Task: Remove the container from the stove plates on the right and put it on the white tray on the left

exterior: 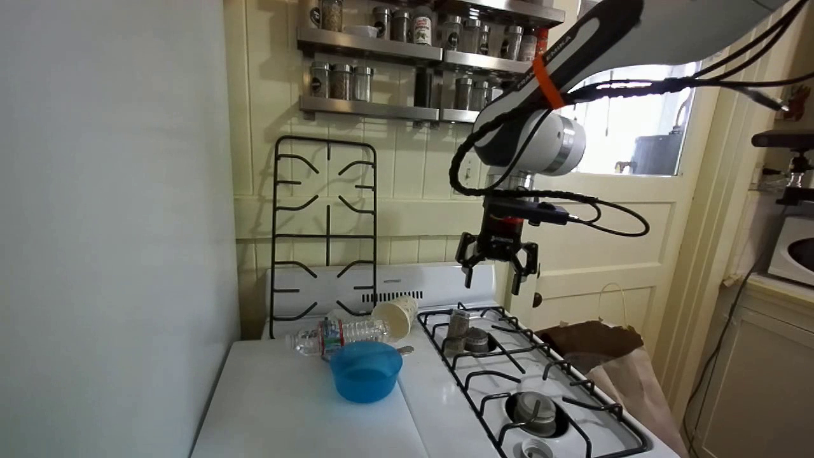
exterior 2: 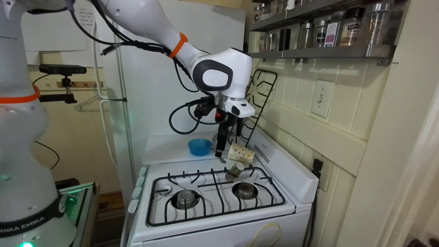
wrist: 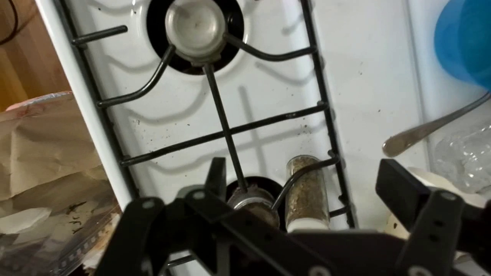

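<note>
The container is a small grey-looking glass jar with brown contents and a pale lid. It stands tilted among the bars of the rear burner in both exterior views (exterior: 456, 334) (exterior 2: 234, 172). In the wrist view the jar (wrist: 308, 193) shows between the fingers, crossed by a grate bar, its lid end partly hidden by the gripper. The white tray, a flat white surface (exterior: 280, 407), lies left of the burners and also shows in an exterior view (exterior 2: 161, 151). My gripper (exterior: 493, 284) (exterior 2: 219, 155) (wrist: 306, 172) is open and empty, well above the stove.
A blue bowl (exterior: 366, 375) stands on the white surface. A clear bottle (exterior: 343, 336), a tipped cream cup (exterior: 397, 316) and a spoon (wrist: 418, 134) lie near it. A black grate (exterior: 327, 235) leans on the wall. A paper bag (exterior: 626, 372) stands beside the stove.
</note>
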You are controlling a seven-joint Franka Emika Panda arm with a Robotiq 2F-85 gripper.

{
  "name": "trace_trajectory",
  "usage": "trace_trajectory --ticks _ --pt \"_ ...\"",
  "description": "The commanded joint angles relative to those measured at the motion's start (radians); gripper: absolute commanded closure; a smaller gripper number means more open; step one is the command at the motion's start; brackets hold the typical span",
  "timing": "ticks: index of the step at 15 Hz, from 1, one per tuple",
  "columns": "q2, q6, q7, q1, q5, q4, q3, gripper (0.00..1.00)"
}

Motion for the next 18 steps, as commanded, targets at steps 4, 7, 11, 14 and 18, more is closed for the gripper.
trace_trajectory --ticks 4,7,11,14,18 --pt "0.016 0.062 -0.104 0.004 -0.022 0.001 0.009 0.00" --pt "0.059 0.130 -0.298 -0.016 0.004 0.021 0.007 0.00" --pt "0.144 0.171 -0.582 -0.075 0.243 0.084 0.037 0.00" --pt "0.124 0.180 -0.545 -0.063 0.200 0.060 0.026 0.00" --pt "0.191 0.159 -0.521 -0.060 0.153 0.105 0.024 0.00"
